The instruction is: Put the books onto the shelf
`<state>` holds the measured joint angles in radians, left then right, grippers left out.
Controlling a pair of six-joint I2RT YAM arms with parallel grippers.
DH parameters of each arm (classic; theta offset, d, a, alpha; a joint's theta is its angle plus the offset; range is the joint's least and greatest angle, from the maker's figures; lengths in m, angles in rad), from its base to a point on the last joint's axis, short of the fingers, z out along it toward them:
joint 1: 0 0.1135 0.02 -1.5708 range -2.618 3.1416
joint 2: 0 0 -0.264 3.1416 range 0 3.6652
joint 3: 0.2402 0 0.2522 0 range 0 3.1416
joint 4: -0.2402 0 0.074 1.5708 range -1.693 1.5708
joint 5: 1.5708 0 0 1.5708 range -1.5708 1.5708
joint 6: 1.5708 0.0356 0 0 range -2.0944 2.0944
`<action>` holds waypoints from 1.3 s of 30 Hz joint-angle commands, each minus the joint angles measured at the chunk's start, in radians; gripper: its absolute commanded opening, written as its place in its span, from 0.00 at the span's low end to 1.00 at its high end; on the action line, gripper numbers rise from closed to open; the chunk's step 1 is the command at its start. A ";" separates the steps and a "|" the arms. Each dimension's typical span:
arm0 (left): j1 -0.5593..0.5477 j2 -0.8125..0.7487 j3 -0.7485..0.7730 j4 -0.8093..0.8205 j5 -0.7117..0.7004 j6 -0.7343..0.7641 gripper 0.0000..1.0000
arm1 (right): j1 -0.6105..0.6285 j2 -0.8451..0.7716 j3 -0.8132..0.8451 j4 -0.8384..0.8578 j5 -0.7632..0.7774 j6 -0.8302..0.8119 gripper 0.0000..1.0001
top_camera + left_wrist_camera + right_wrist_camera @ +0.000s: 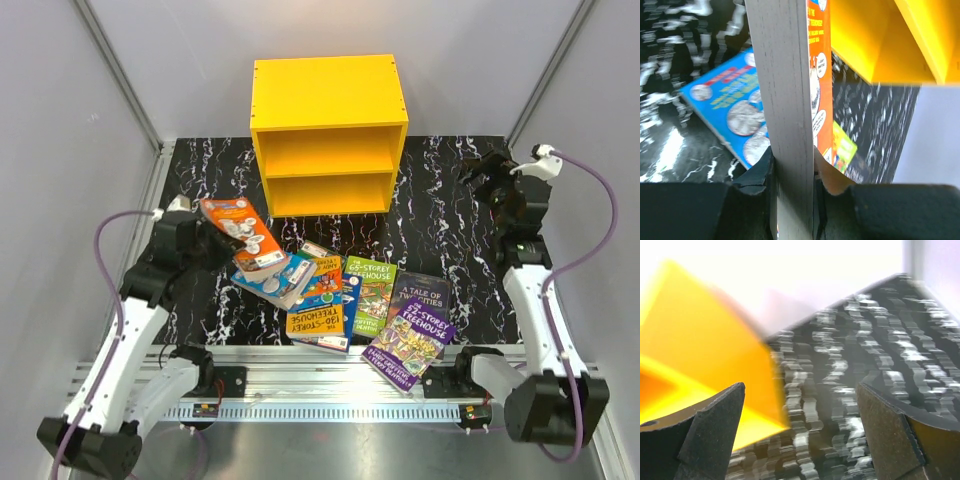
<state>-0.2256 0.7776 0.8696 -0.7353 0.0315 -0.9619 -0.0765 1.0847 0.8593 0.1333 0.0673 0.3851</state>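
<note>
Shelf (328,135): yellow, two compartments, standing on the black marbled table (450,220).
Orange book (240,235): front-left of the shelf, raised, clamped edge-on by the left gripper (792,170).
Other books (370,300): lying flat and overlapping in front of the shelf.
Right gripper (800,425): right of the shelf, jaws spread wide, holding nothing.

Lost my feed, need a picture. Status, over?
Left gripper shut on orange book, raised above pile. Right gripper open, empty, off right of shelf. Shelf holds no books. Nothing blocking its front.
</note>
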 commanded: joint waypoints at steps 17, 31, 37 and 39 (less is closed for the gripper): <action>-0.345 0.658 0.552 0.519 0.205 0.134 0.00 | 0.035 -0.473 0.215 -0.732 -0.473 0.244 1.00; -0.388 0.649 0.453 0.729 0.424 -0.018 0.00 | 0.035 -0.223 -0.092 -0.221 -0.962 0.679 1.00; -0.411 0.649 0.445 0.725 0.418 -0.020 0.00 | 0.038 -0.138 -0.128 -0.051 -0.972 0.745 0.94; -0.414 0.654 0.440 0.731 0.407 -0.024 0.00 | 0.056 -0.114 -0.131 -0.015 -0.971 0.761 0.93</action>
<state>-0.6300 1.4788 1.2934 -0.1604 0.4053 -0.9653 -0.0402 0.9463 0.7341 -0.0277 -0.8600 1.0927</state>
